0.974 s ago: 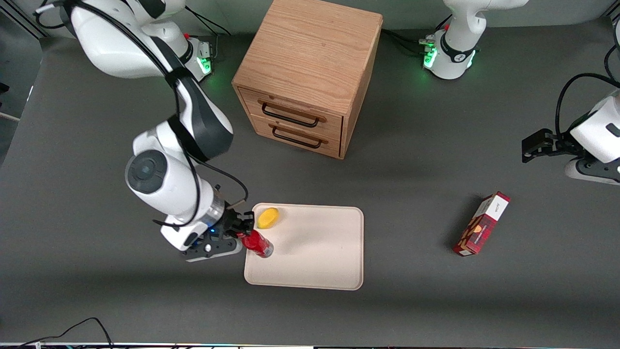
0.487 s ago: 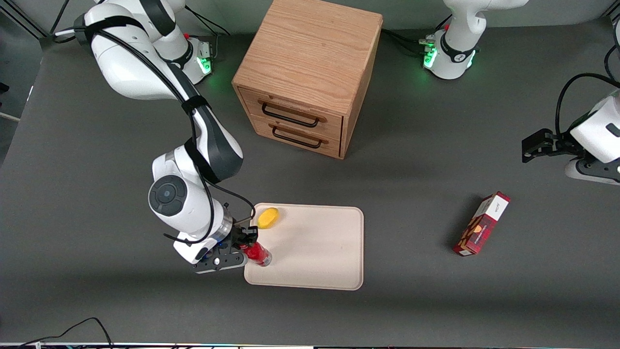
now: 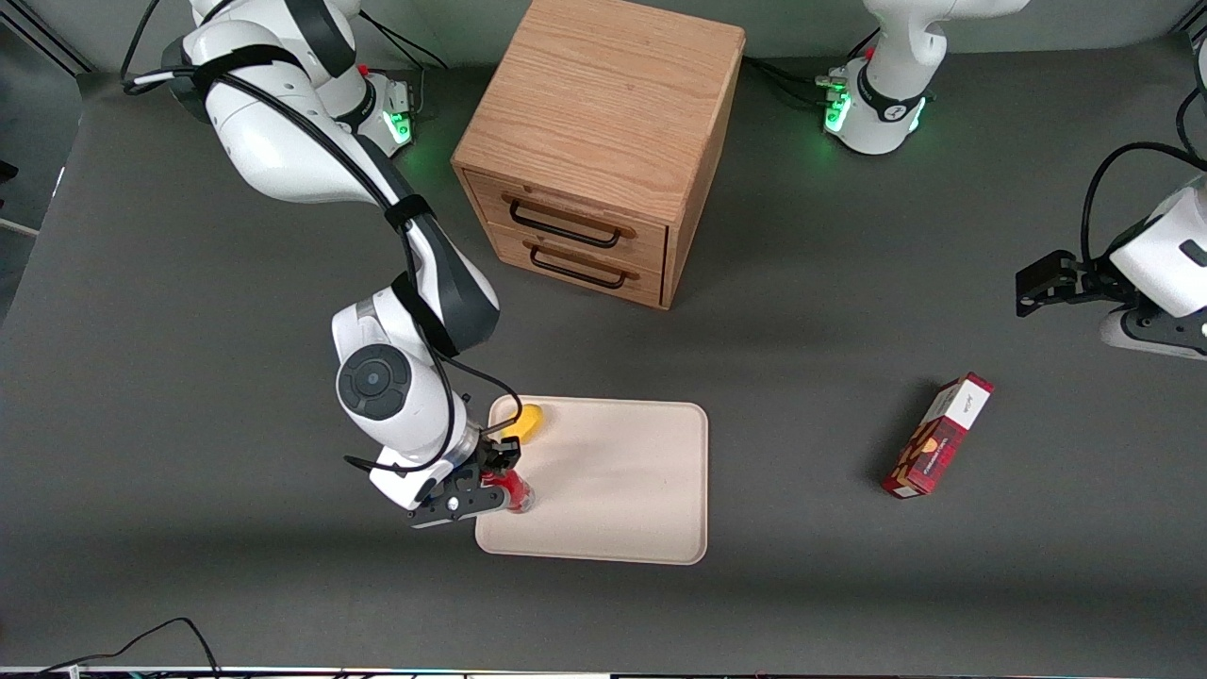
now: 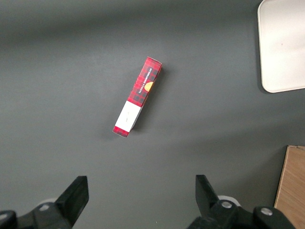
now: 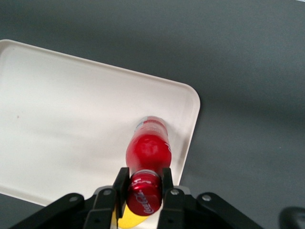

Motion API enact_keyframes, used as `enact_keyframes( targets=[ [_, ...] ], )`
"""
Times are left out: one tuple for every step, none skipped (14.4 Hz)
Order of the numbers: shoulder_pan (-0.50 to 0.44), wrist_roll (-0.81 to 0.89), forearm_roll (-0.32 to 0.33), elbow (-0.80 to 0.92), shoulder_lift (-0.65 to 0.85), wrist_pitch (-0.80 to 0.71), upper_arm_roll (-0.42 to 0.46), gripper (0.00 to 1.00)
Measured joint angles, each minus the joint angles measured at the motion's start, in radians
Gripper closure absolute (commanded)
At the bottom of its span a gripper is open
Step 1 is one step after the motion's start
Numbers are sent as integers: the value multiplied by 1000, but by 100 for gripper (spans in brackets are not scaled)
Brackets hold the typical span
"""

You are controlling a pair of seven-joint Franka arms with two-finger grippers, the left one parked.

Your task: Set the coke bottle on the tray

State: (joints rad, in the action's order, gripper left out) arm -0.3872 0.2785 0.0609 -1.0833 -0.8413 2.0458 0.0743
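Note:
The coke bottle, small and red with a red cap, stands upright over the cream-beige tray, near the tray's corner toward the working arm's end. My gripper is shut on the bottle's cap end. In the right wrist view the gripper has its fingers pressed against both sides of the cap, with the bottle reaching down to the tray by its rim. Whether the base touches the tray I cannot tell.
A yellow fruit lies on the tray, farther from the front camera than the bottle. A wooden drawer cabinet stands farther back. A red patterned carton box lies toward the parked arm's end, also in the left wrist view.
My gripper has lowered the bottle over the tray's corner, and the bottle has stayed upright.

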Motion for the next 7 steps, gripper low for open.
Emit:
enact_keyframes(
  targets=[
    [-1,1,0,0,0,0,-1,11],
    [-1,2,0,0,0,0,-3,2],
    [-1,2,0,0,0,0,-6,0],
    [-1,3,0,0,0,0,-8,0],
    [0,4,0,2,0,0,-12,0],
    [1,4,0,9,0,0,-15,0],
    [3,4,0,19,4,0,-15,0]
  ],
)
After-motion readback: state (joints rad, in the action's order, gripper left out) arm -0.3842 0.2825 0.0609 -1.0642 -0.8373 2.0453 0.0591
